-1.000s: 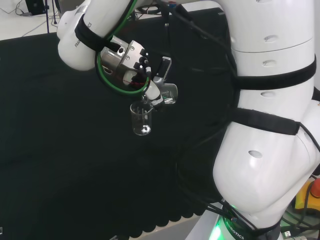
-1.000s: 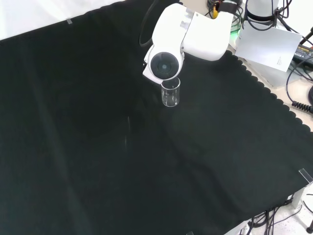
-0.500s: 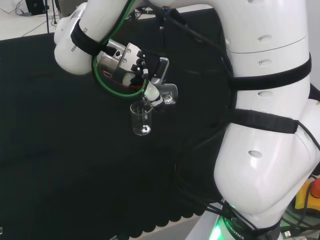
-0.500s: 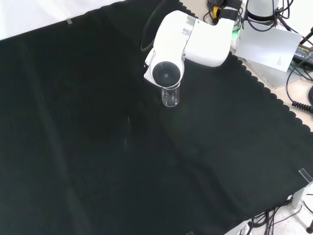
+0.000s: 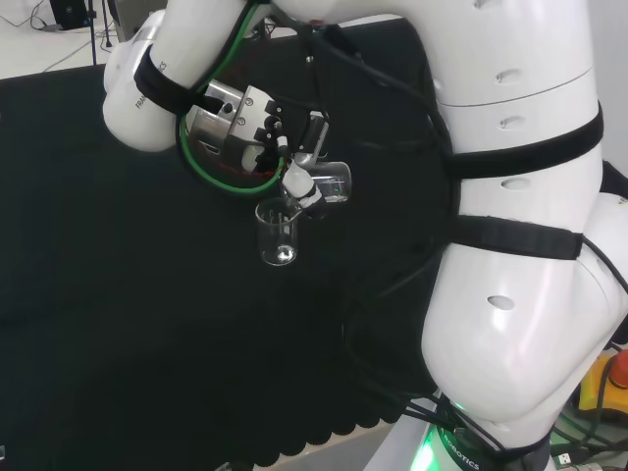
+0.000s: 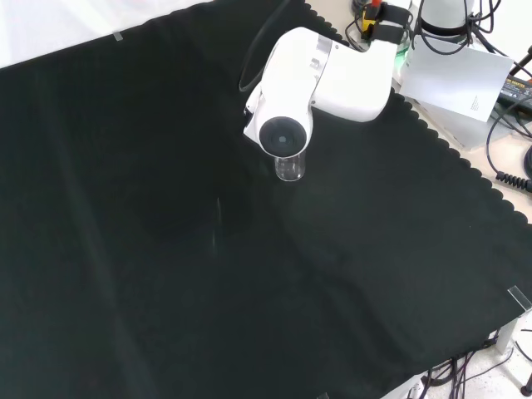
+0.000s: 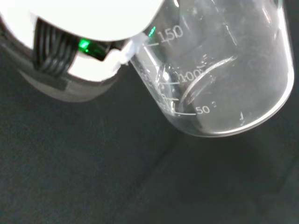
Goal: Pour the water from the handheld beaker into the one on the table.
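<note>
Here the hand [image 5: 294,177] is gripping the handheld beaker [image 5: 332,183], its fingers curling round the glass, and is holding it tipped well over toward horizontal, as the head view shows. The beaker's mouth is sitting just above the rim of the table beaker [image 5: 278,234], which is standing upright on the black cloth [image 5: 118,324]. In the front view the arm's white link [image 6: 320,75] is standing in front of the hand, and the table beaker [image 6: 289,166] is peeking out just below its round grey cap. The wrist view is looking along the handheld beaker [image 7: 219,74], tilted with its mouth toward the table beaker; I cannot tell how much water is left in it, nor see a stream.

Judging from this, the pour is under way or close to finishing. The main risk is the mouth drifting off the lower rim as the tilt is increasing, sending water onto the cloth. A lip or finger catching the table beaker could also be tipping it over, since it is standing free
</note>
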Available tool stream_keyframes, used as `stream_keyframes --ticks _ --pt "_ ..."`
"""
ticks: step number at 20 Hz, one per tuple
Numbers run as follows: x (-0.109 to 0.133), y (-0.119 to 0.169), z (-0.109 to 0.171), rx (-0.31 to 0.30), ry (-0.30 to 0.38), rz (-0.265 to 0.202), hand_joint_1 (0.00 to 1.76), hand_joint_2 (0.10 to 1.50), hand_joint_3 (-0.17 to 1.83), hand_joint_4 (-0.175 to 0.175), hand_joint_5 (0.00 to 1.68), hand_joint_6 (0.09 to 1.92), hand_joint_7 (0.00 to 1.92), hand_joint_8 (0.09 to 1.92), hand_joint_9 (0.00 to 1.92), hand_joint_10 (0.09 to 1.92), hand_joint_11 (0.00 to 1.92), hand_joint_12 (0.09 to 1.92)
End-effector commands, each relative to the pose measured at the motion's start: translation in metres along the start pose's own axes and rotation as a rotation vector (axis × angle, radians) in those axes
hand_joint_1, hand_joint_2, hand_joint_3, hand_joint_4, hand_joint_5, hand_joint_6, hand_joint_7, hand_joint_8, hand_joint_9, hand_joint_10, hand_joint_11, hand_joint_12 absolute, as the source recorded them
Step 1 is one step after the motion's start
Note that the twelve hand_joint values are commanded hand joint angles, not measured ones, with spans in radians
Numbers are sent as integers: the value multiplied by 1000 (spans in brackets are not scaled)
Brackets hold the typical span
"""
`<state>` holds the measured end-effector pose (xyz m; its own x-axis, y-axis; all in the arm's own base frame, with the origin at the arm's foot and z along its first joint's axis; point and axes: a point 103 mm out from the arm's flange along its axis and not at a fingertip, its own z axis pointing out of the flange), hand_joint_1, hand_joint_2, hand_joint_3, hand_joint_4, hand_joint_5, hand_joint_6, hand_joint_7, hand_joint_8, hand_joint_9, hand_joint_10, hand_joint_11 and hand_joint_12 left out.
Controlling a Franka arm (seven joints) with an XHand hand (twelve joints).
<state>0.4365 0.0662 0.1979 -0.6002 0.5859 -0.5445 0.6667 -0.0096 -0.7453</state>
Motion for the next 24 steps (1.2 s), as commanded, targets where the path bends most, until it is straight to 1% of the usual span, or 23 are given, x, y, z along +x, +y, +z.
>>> stream_keyframes --ticks 1,10,24 --pt "2 1 -2 23 -21 5 1332 564 684 -175 1529 144 1617 87 1843 87 1578 501" --pt "6 1 -7 54 -53 14 1332 565 683 -175 1530 142 1618 87 1845 87 1584 500" --pt "6 -1 -14 94 -84 50 1332 566 681 -175 1531 139 1620 87 1843 87 1583 496"
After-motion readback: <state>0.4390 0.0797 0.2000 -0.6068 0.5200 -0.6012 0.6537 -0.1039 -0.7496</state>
